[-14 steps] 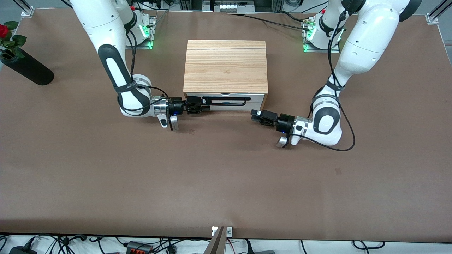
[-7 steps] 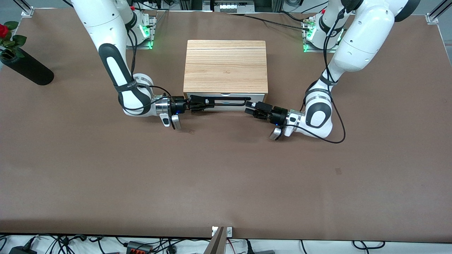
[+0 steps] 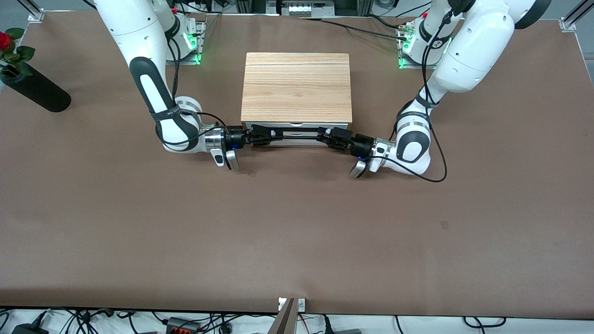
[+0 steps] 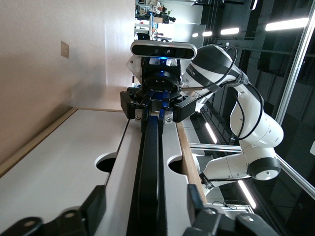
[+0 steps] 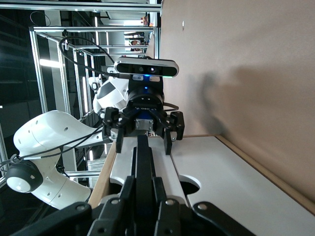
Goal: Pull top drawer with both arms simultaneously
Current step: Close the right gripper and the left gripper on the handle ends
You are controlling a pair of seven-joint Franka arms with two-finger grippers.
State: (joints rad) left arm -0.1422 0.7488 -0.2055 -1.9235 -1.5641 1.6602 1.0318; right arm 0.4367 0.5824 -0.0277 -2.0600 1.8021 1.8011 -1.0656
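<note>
1. Even overhead light is falling brightly on the brown table (image 3: 297, 232), casting only soft shadows beside the wooden cabinet (image 3: 297, 88).
2. Ceiling strip lights (image 4: 290, 23) are glaring in the left wrist view.
3. Close foreground parts are blurring in both wrist views.

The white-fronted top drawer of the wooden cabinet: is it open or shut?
Shut: the white-fronted top drawer sits flush under the light wooden cabinet.
</note>
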